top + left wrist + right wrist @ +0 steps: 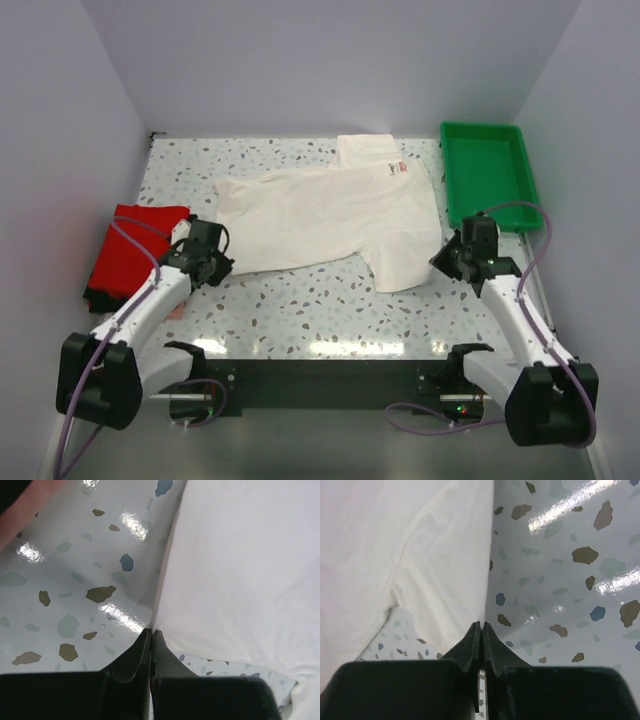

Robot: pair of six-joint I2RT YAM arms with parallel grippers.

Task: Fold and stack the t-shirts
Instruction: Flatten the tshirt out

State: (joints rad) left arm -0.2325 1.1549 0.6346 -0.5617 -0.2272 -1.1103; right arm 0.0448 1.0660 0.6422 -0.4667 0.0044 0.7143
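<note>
A cream-white t-shirt [320,215] with a small red print near its collar lies spread across the middle of the table. My left gripper [215,262] is at its near left corner. In the left wrist view the gripper [151,630] is shut, pinching the edge of the shirt [240,565]. My right gripper [445,258] is at the shirt's right edge. In the right wrist view it [482,624] is shut on the sleeve edge of the shirt [405,555]. A folded bright red t-shirt [130,250] lies at the left, with a dark layer showing under its near edge.
A green plastic tray [490,170] stands at the back right, just behind my right arm. White walls close in the table on the left, back and right. Speckled tabletop [320,310] shows in front of the shirt.
</note>
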